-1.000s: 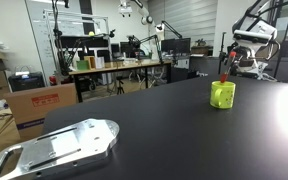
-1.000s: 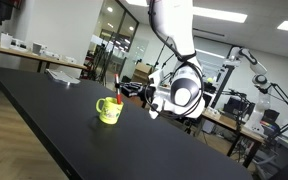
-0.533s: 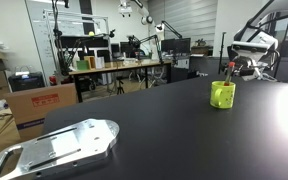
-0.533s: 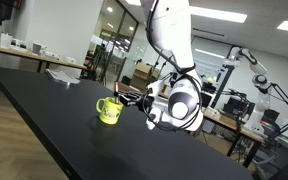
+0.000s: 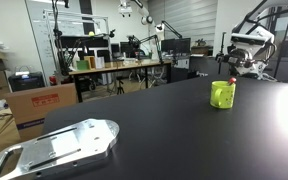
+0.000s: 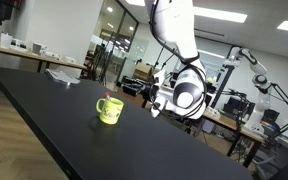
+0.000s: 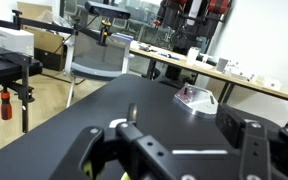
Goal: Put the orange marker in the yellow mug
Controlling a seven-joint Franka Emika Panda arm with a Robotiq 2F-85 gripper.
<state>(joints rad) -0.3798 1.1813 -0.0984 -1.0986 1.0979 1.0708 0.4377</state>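
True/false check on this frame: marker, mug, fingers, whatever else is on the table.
1. The orange marker sits inside the yellow mug, its tip poking above the rim. True.
2. The fingers are shut on the marker. False: in the wrist view they stand wide apart with nothing between them, and in both exterior views they are off to the side of the mug.
3. The mug lies tipped on its side. False: it stands upright on the black table.
4. A silver metal plate lies on the table, well apart from the mug. True.
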